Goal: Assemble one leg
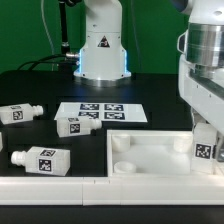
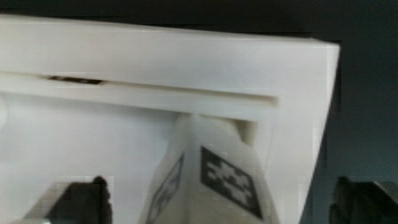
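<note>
One leg (image 1: 204,151) stands upright at the right near corner of the large white tray-like piece (image 1: 150,160), tag facing front. My gripper (image 1: 205,132) hangs straight over it. In the wrist view the leg (image 2: 217,170) points down to the tray (image 2: 160,70) between my gripper's (image 2: 222,205) two dark fingertips (image 2: 80,200). A gap shows on each side of the leg, so the jaws stand open around it. Whether its peg sits in a corner hole is hidden.
Three more legs lie on the black table at the exterior view's left: one far left (image 1: 18,113), one by the marker board (image 1: 75,124), one near the front (image 1: 38,157). The marker board (image 1: 100,110) lies mid-table. The arm's base (image 1: 102,50) stands behind.
</note>
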Available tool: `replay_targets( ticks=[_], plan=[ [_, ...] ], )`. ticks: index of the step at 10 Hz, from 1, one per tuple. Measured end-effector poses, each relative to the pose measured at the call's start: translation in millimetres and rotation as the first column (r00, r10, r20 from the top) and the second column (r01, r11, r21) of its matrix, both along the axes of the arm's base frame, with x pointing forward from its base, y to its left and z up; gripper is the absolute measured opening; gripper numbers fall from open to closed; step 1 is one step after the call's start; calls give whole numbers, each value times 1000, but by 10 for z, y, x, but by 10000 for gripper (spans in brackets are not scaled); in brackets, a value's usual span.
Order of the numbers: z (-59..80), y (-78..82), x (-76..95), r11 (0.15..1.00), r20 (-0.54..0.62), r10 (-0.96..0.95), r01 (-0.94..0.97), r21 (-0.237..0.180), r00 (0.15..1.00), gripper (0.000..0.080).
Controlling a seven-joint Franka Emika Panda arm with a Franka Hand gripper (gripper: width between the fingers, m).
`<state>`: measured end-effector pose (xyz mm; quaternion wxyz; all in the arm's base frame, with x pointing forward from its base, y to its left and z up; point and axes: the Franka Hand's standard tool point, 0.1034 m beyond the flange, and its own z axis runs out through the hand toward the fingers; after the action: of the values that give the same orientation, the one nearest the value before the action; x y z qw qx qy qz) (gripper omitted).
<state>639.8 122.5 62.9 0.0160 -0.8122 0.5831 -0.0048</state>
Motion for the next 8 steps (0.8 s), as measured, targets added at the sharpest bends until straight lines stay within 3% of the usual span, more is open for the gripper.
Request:
replay_targets(
  ticks=[4, 6, 7, 8],
  plan=[
    [-28, -14, -32, 975, -3, 223, -223, -8, 975, 649],
    [4, -84, 12, 859, -10, 510, -510, -50, 860, 649],
    [31, -99, 72, 860, 15, 508, -506, -64, 861, 649],
    [22, -93, 67, 876, 16, 481, -479, -62, 877, 561]
  ],
)
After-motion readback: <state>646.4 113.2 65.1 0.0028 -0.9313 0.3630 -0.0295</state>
